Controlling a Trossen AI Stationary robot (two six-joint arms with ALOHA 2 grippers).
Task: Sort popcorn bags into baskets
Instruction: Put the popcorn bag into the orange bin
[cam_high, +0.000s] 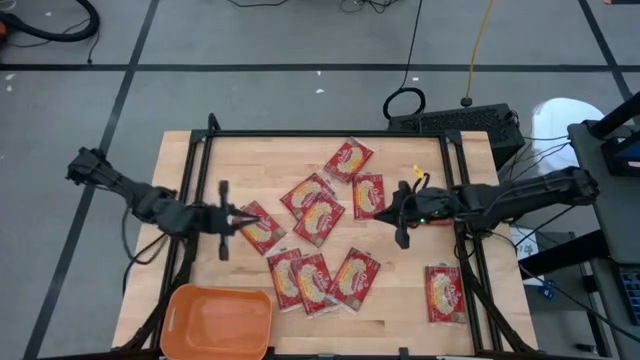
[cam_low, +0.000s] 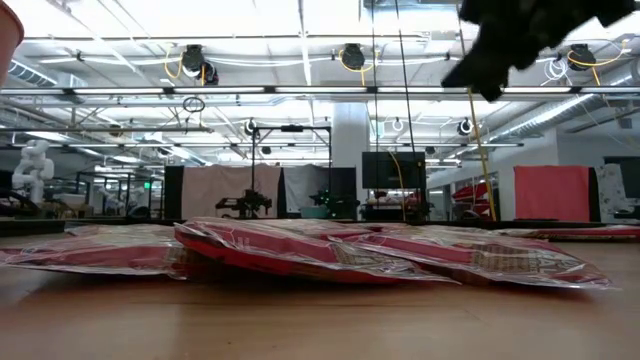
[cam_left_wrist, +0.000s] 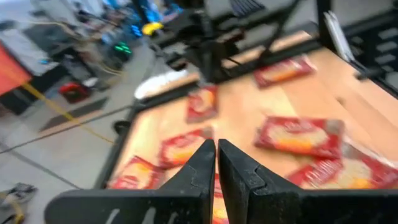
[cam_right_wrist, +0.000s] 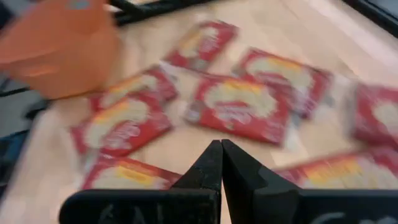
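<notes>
The popcorn bags (cam_high: 322, 245) are lying scattered across the counter (cam_high: 240, 170), between both arms. The left claw (cam_high: 232, 219), fingers together, is hovering at the leftmost bag's edge; the right claw (cam_high: 400, 214), fingers together, is hanging beside another. The orange basket (cam_high: 216, 322) is sitting empty at the counter's near-left corner.
</notes>
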